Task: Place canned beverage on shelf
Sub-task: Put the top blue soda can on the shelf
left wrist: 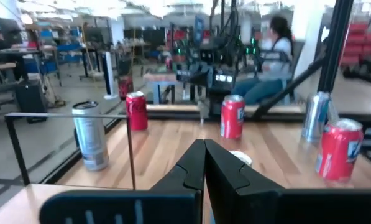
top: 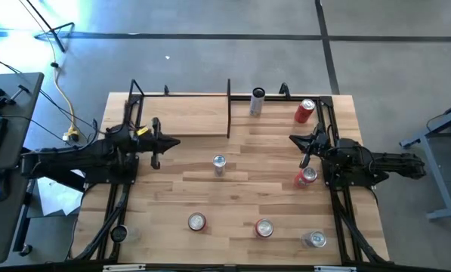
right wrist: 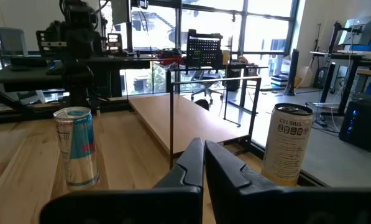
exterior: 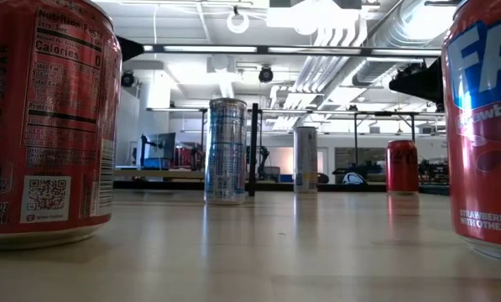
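Both hands pressed together, nothing held — arms either side of the shelf [top: 187, 115], left hand [top: 174, 142] moving just before it, right hand [top: 295, 139] off its far end. The silver can [top: 219, 164] stands loose on the surface, near the shelf's front, likely the easy first pick.

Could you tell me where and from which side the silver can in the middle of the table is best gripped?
Grip the silver can across its round mid-body, coming level from the left pincer side; it stands upright and alone.
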`<action>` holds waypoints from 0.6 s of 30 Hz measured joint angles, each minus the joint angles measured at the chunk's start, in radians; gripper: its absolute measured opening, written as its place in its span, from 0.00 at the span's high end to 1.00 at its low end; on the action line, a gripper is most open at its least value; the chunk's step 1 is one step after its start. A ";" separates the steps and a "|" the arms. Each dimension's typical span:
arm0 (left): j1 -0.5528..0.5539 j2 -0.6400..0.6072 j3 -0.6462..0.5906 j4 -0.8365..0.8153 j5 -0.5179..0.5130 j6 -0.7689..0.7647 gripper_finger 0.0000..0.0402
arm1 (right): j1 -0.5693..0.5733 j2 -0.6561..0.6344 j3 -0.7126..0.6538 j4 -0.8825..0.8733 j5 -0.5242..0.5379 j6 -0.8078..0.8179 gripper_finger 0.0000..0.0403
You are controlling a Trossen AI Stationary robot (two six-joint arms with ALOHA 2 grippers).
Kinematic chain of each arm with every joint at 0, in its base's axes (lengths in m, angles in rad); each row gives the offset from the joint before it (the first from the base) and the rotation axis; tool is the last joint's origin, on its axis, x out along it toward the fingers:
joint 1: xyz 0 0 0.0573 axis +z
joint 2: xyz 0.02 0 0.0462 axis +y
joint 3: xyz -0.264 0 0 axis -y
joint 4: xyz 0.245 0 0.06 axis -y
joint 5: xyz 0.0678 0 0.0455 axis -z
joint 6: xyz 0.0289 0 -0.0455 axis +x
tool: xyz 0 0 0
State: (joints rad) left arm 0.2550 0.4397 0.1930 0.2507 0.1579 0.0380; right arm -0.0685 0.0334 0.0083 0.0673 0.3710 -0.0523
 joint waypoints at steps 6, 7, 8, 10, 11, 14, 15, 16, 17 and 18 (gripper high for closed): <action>0.022 0.306 0.214 0.002 0.279 0.034 1.00 | 0.000 0.000 0.000 0.000 0.000 0.000 1.00; 0.025 0.360 0.254 0.001 0.311 0.037 1.00 | 0.000 0.000 0.000 0.000 0.000 0.000 1.00; 0.029 0.414 0.294 -0.010 0.334 0.044 1.00 | 0.000 0.000 0.000 0.000 0.000 0.000 1.00; 0.036 0.513 0.370 -0.065 0.343 0.049 1.00 | 0.000 0.000 0.000 0.000 0.000 0.000 1.00; 0.039 0.563 0.407 -0.092 0.343 0.049 1.00 | 0.000 0.000 0.000 0.000 0.000 0.000 1.00; 0.035 0.690 0.505 -0.157 0.341 0.036 1.00 | 0.000 0.000 0.000 0.000 0.000 0.000 1.00; 0.028 0.725 0.532 -0.175 0.334 0.022 0.99 | 0.000 0.000 0.000 0.000 0.000 0.000 1.00; 0.018 0.757 0.557 -0.189 0.331 0.016 0.98 | 0.000 0.000 0.000 0.000 0.000 0.000 1.00; 0.006 0.782 0.582 -0.204 0.330 0.016 0.96 | 0.000 0.000 0.000 0.000 0.000 0.000 1.00; -0.006 0.802 0.607 -0.228 0.324 0.014 0.93 | 0.000 0.000 0.000 0.000 0.000 0.000 1.00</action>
State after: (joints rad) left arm 0.2485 1.2412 0.8003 0.0224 0.4822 0.0525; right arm -0.0685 0.0334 0.0086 0.0673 0.3710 -0.0521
